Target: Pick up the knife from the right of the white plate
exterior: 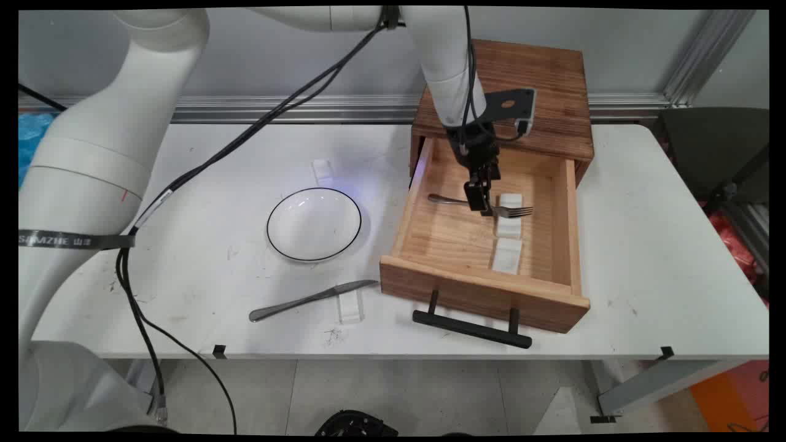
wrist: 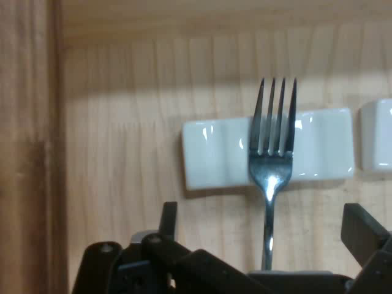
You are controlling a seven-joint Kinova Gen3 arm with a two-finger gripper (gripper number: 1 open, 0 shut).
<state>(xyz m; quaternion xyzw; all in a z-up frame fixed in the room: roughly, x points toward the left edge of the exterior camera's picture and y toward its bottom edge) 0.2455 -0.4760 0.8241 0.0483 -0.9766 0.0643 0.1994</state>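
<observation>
Tool [exterior: 480, 205] over steel fork [exterior: 491, 209] on white ceramic rest [wrist: 269, 156].

We reached our arm [exterior: 448, 67] in from the upper left. Our end effector [exterior: 480, 204] pointed down at a tilt. Its fingers [wrist: 361, 229] stood apart.

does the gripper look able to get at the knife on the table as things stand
Probably yes. The knife lies in the open on the table, its tip on a small white rest, nothing over it. The gripper is down in the open drawer at the fork.
</observation>
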